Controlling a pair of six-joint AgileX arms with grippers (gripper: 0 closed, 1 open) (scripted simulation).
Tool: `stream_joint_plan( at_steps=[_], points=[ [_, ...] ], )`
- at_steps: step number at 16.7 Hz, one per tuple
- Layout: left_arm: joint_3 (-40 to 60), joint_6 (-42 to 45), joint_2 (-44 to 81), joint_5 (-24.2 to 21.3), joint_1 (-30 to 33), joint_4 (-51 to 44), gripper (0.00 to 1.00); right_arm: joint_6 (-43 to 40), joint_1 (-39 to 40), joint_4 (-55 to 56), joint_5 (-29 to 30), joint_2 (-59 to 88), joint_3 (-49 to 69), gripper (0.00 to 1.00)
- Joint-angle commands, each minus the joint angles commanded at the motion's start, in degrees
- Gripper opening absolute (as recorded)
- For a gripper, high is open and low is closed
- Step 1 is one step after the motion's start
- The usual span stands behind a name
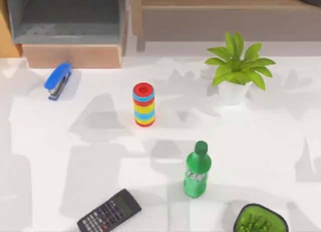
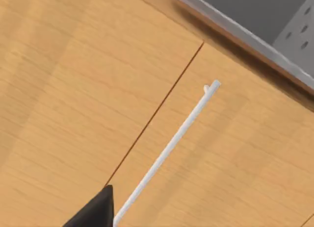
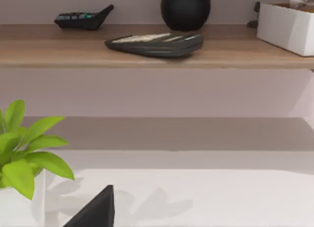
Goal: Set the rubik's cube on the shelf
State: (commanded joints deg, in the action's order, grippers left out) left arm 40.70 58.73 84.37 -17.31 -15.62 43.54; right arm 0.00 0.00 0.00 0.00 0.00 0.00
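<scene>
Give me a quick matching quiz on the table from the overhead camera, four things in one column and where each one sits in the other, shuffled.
Things:
1. stapler
2. potted plant
3. calculator
4. green bottle

Places:
A. near edge, left of centre
B. far left, before the grey cubby
C. right of centre, nearer than the ring stack
D. far right, before the shelf

Pairs: 1-B, 2-D, 3-A, 4-C

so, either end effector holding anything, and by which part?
No, neither. Each wrist view shows just a dark end effector tip, left and right, with nothing visibly gripped.
</scene>
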Motion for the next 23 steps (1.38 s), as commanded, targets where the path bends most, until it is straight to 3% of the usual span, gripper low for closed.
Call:
stream_joint_plan(
  at_steps=[6, 10, 23],
  points=[
    [14.46, 20.77, 29.97, -6.07, -5.46, 15.42, 1.0, 0.0, 0.0, 0.0, 0.0, 0.0, 0.0, 1.0],
    [20.47, 29.39, 42.43, -8.57, -7.69, 21.8, 1.0, 0.0, 0.0, 0.0, 0.0, 0.0, 0.0, 1.0],
    [26.35, 32.03, 48.17, -8.39, -7.42, 21.64, 1.0, 0.0, 0.0, 0.0, 0.0, 0.0, 0.0, 1.0]
  ],
)
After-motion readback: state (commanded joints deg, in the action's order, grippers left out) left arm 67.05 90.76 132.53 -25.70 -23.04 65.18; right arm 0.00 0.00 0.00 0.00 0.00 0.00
